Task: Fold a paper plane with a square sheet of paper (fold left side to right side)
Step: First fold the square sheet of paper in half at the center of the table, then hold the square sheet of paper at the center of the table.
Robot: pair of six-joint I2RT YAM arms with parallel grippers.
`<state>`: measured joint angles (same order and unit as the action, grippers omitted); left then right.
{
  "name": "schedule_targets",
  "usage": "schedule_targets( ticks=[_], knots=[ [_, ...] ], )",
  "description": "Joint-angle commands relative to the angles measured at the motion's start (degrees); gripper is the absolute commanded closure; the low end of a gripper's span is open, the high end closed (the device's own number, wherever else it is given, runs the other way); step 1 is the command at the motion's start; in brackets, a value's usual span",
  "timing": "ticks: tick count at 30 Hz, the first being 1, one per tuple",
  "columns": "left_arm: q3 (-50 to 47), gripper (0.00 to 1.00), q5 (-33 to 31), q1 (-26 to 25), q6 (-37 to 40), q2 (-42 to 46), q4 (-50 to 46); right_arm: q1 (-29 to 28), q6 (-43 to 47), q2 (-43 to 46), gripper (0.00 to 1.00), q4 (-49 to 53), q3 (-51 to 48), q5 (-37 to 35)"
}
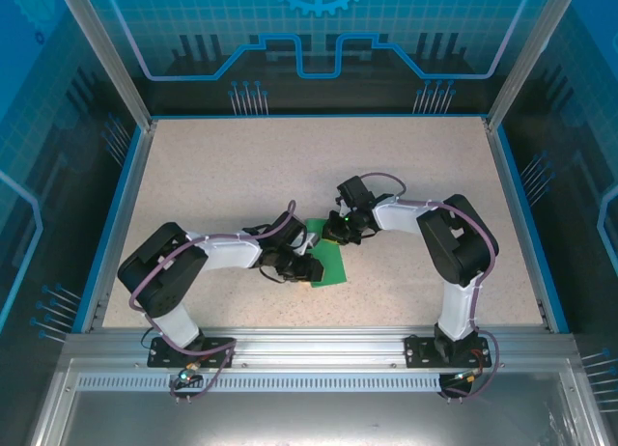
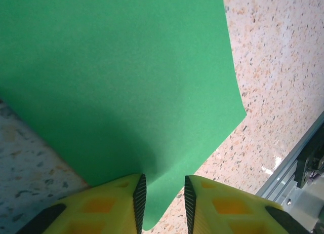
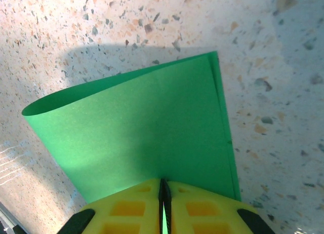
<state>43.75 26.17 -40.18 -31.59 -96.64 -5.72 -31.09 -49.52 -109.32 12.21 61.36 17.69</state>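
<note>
The square sheet of paper (image 1: pixel 331 264) is bright green and lies mid-table, bent over on itself into a narrower shape. In the right wrist view the sheet of paper (image 3: pixel 142 127) has a rounded, uncreased bend at the left and two edges nearly matched at the right. My right gripper (image 3: pixel 164 186) (image 1: pixel 338 232) is shut over its far half. My left gripper (image 2: pixel 162 193) (image 1: pixel 311 269) stands open at the near left corner, and the paper (image 2: pixel 126 82) runs flat between and under its fingers. A paper plane is out of view.
The speckled tabletop (image 1: pixel 290 166) stretches wide behind the paper, framed by a blue rim (image 1: pixel 126 209). An aluminium rail (image 2: pixel 298 163) runs along the near edge, close to my left gripper. Both arms' elbows (image 1: pixel 164 263) (image 1: pixel 459 236) flank the paper.
</note>
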Motion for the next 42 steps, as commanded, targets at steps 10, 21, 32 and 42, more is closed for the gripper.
schedule_targets(
  ticks=[10, 21, 32, 42],
  knots=[
    [-4.63, 0.70, -0.79, -5.17, -5.00, 2.48, -2.90, 0.78, -0.81, -3.64, 0.88, 1.95, 0.25, -4.64],
    [-3.99, 0.68, -0.12, -4.54, -5.14, 10.09, -4.17, 0.77, -0.84, -2.97, 0.88, -0.18, -0.43, -3.65],
    [3.99, 0.67, 4.37, 5.48, -0.51, 4.63, -2.80, 0.65, -0.39, -1.29, 0.87, -2.26, -1.32, -2.38],
    [5.69, 0.69, 3.78, 5.49, -3.06, -5.92, 2.18, 0.37, 0.23, 1.30, 0.87, -4.33, -1.29, -1.25]
  ],
)
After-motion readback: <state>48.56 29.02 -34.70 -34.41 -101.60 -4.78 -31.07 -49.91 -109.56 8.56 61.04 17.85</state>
